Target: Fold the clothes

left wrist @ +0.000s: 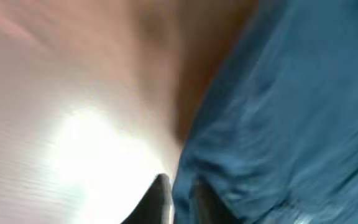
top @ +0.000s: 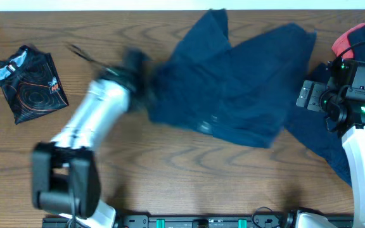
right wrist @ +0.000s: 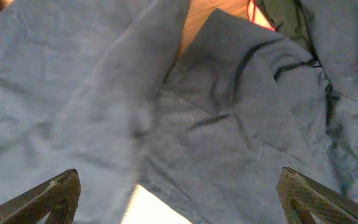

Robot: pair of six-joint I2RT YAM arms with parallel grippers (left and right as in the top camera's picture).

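Note:
A large dark navy garment [top: 233, 82] lies spread across the middle and right of the table. My left gripper [top: 141, 82] is at its left edge, blurred by motion; in the left wrist view its fingers [left wrist: 179, 196] are slightly apart and opening at the edge of the navy garment [left wrist: 278, 124]. My right gripper [top: 309, 95] hangs over the garment's right side, and its fingers [right wrist: 179, 193] are wide open above navy cloth [right wrist: 229, 124], holding nothing. A red piece [top: 350, 38] shows at the far right behind the right arm. A small black line-printed garment [top: 30, 82] lies folded at the far left.
More navy cloth [top: 325, 152] runs under the right arm toward the front right. A thin dark cable [top: 84, 56] sticks out from the left arm's wrist. The table's back edge runs along the top.

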